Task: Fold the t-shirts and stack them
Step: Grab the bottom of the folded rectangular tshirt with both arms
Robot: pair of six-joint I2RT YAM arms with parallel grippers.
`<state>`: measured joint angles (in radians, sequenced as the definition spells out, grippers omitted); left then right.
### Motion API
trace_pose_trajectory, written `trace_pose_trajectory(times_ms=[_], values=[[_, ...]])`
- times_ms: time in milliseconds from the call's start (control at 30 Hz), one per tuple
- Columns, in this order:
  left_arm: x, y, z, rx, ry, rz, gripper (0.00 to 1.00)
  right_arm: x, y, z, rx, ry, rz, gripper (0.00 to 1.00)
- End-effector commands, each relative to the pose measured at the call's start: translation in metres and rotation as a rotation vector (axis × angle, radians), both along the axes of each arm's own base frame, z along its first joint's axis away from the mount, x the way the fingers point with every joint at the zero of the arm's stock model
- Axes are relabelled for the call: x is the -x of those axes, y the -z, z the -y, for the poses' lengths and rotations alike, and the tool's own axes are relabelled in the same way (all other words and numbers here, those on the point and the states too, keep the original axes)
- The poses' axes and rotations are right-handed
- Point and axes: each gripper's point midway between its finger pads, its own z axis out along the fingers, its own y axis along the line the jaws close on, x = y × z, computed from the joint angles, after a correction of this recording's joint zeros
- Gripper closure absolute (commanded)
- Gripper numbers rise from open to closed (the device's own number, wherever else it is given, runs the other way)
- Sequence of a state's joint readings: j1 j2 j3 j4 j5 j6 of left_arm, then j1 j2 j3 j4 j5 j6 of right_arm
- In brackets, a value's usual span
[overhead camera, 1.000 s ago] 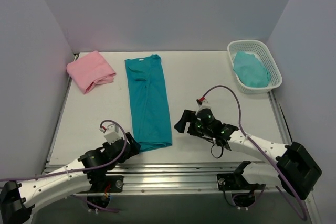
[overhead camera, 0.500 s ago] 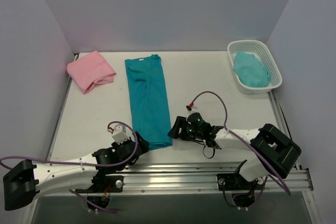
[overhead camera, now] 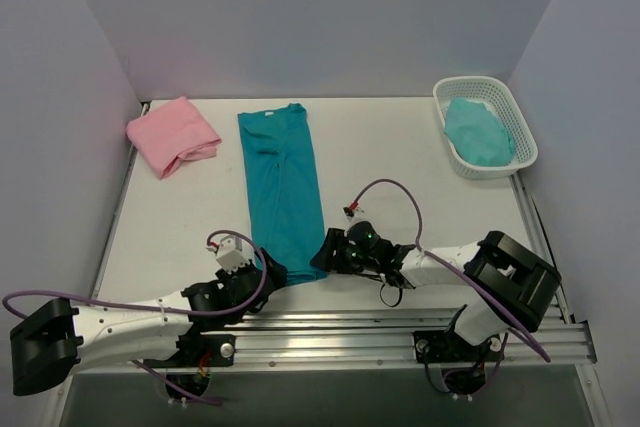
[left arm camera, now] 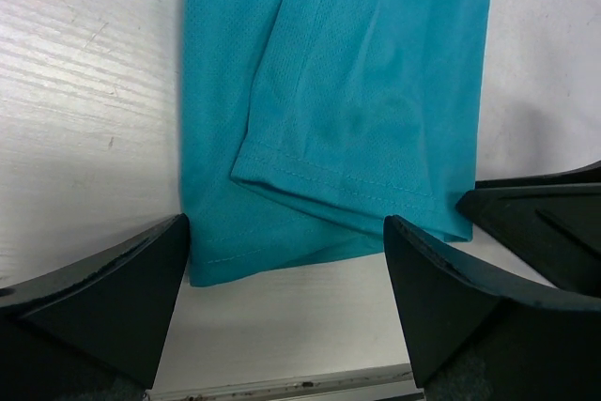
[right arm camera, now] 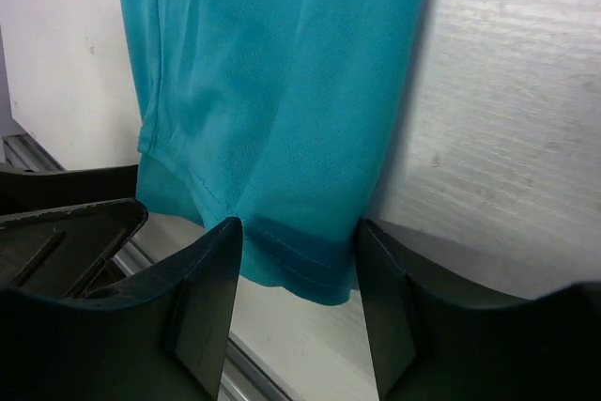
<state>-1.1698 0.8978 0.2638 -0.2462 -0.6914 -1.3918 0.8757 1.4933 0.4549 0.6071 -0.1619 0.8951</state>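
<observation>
The teal t-shirt [overhead camera: 283, 192], folded into a long strip, is laid from 12 to 6 o'clock, hem nearest the arms. Over the hem are poised the left gripper [left arm camera: 286, 232], spread wide, and the right gripper [right arm camera: 298, 227] (narrower, nothing clamped). Only the top layer may be pinched, and the fold spoiled. Counted: one teal t-shirt, one pink t-shirt [overhead camera: 172, 135] at 10 o'clock, and one basket [overhead camera: 470, 81] at 2 o'clock holding one aqua cloth [overhead camera: 478, 132].

L arm [overhead camera: 130, 322]: white link, blk joints, blk motor block at far end, white plug nr wrist.
R arm [overhead camera: 445, 265]: same build; green LEDs [overhead camera: 368, 237] nr wrist.
Cables [overhead camera: 395, 187]: purple, one per arm, thin.
L gripper [left arm camera: 287, 223], R gripper [right arm camera: 299, 223]: matte blk wedge fingers.
</observation>
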Motion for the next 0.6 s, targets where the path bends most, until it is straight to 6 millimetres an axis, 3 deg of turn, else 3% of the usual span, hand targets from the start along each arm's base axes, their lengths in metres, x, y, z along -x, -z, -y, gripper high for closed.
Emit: trace_pose_trajectory(times_ms=[0, 100, 200, 367, 533, 567], values=[[0.01, 0.024, -0.008, -0.049, 0.006, -0.058, 0.06, 0.011, 0.014, -0.005, 0.018, -0.011, -0.033, 0.53], [0.01, 0.025, -0.008, -0.052, 0.004, -0.06, 0.06, 0.014, 0.017, -0.007, 0.018, -0.017, -0.04, 0.62], [0.009, 0.024, -0.008, -0.047, 0.002, -0.055, 0.06, 0.015, 0.02, -0.004, 0.034, -0.013, -0.038, 0.78], [0.009, 0.019, -0.009, -0.043, 0.003, -0.046, 0.02, 0.015, 0.024, 0.008, 0.077, 0.008, -0.031, 0.87], [0.011, 0.017, -0.011, -0.042, 0.012, -0.041, 0.32, 0.014, 0.02, 0.022, 0.107, 0.049, -0.014, 1.0], [0.012, 0.018, -0.011, -0.04, 0.012, -0.042, 0.43, 0.015, 0.024, 0.03, 0.136, 0.07, -0.013, 1.0]])
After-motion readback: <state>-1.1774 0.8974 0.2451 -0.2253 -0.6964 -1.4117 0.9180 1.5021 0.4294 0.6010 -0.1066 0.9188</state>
